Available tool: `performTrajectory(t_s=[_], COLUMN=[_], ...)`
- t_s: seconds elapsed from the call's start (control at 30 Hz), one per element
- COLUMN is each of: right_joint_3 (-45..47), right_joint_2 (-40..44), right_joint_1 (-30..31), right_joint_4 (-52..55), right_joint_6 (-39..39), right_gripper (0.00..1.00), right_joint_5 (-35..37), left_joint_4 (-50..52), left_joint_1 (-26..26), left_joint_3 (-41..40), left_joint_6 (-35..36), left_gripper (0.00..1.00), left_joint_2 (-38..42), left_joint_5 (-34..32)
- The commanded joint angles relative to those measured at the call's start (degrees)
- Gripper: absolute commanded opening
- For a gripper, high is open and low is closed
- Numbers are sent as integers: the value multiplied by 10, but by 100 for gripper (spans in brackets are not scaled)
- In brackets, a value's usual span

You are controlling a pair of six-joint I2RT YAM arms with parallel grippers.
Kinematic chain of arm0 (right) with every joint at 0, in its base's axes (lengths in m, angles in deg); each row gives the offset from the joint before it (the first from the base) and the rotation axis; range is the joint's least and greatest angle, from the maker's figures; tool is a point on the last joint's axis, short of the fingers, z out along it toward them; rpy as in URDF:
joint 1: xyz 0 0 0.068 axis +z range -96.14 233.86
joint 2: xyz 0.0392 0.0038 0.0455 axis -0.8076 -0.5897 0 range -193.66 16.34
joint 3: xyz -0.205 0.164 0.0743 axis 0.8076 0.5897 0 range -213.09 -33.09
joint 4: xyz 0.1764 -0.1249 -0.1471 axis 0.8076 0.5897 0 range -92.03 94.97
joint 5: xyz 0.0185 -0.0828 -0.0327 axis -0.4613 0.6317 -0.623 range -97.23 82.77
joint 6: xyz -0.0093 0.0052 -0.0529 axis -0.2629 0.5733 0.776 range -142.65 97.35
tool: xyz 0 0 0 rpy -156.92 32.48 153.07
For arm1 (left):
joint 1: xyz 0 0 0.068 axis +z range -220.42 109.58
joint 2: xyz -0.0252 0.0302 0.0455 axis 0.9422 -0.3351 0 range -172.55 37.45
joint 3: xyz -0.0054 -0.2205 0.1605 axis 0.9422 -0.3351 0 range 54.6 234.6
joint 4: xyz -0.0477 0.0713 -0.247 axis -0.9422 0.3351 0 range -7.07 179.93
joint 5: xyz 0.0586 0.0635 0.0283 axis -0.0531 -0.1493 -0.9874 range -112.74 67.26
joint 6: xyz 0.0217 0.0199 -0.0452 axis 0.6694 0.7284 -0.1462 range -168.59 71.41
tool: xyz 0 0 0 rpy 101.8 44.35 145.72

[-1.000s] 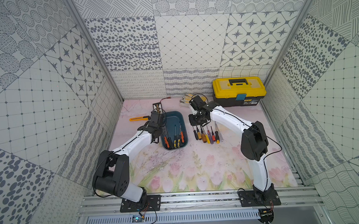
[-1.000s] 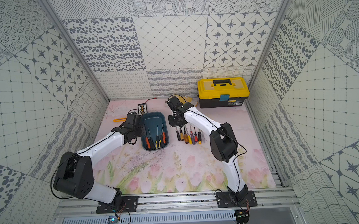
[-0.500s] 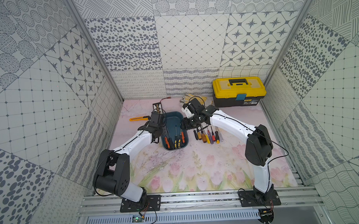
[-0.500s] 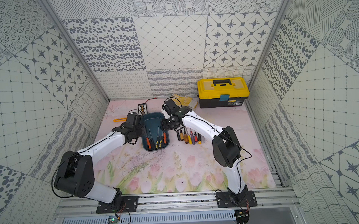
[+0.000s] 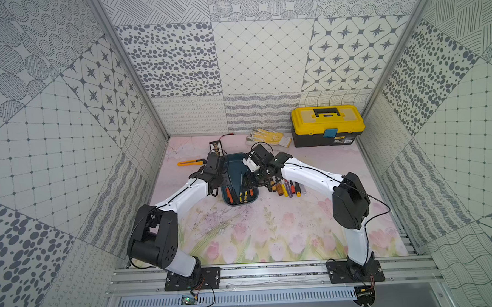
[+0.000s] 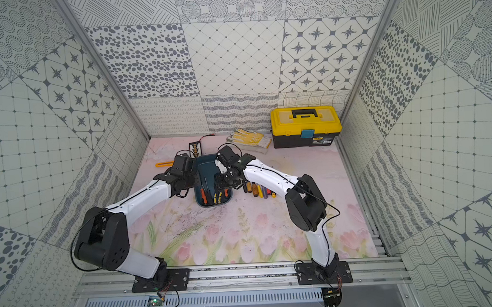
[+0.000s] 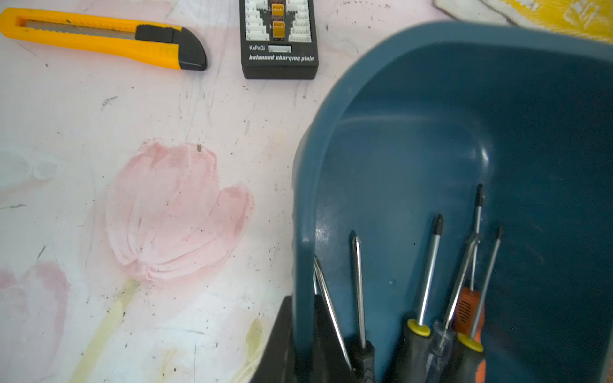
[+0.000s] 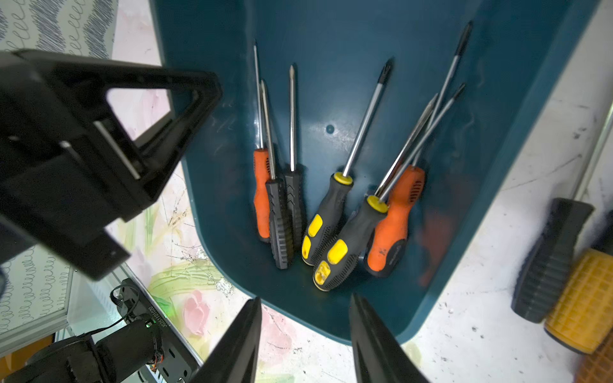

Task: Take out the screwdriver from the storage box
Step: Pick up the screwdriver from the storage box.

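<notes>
- Screwdrivers lie inside the storage box, handles bunched at the end nearer the robot, shafts pointing toward the far end. None is lifted.
- Right wrist view: six handles counted (two orange, two black, two black-and-yellow). The left wrist view adds a clear handle among them, which I cannot make out in the right wrist view.
- In both top views the storage box sits on the flowered mat between the two arms. Only handle colours read there, not the count.
- Left gripper: clamped on the box's side wall, one finger outside the rim and one inside. Only the left wrist view shows this contact. In a top view the left gripper covers it. The right wrist view shows its black body at that rim.
- Right gripper: fingers apart, nothing between them, above the handle end of the box. In a top view the right gripper is a dark mass and the gap is unreadable.
- Loose row of screwdrivers lies on the mat just beside the box, on the right arm's side. The right wrist view catches only a black handle end, a yellow one and the edge of a brown-orange one.
- The left wrist view resolves the yellow utility knife and black charging board.
- Yellow toolbox and gloves at the far wall show whole only in the top views.
</notes>
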Motion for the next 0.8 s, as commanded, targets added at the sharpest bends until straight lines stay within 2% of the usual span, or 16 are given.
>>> performTrajectory(t_s=[0.0, 0.27, 0.77], right_joint_3=[-21, -62, -109], right_joint_2=[-34, -85, -165], right_joint_1=[6, 24, 33], right_joint_4=[10, 64, 107], right_joint_6=[-18, -29, -21], right_gripper=[48, 46, 42], right_joint_5=[5, 45, 37], left_joint_4=[-17, -25, -27], left_joint_1=[4, 4, 5], left_joint_3=[9, 7, 5], left_joint_6=[1, -3, -3], left_gripper=[0, 0, 0], left_joint_2=[0, -5, -6], left_joint_5=[2, 6, 7])
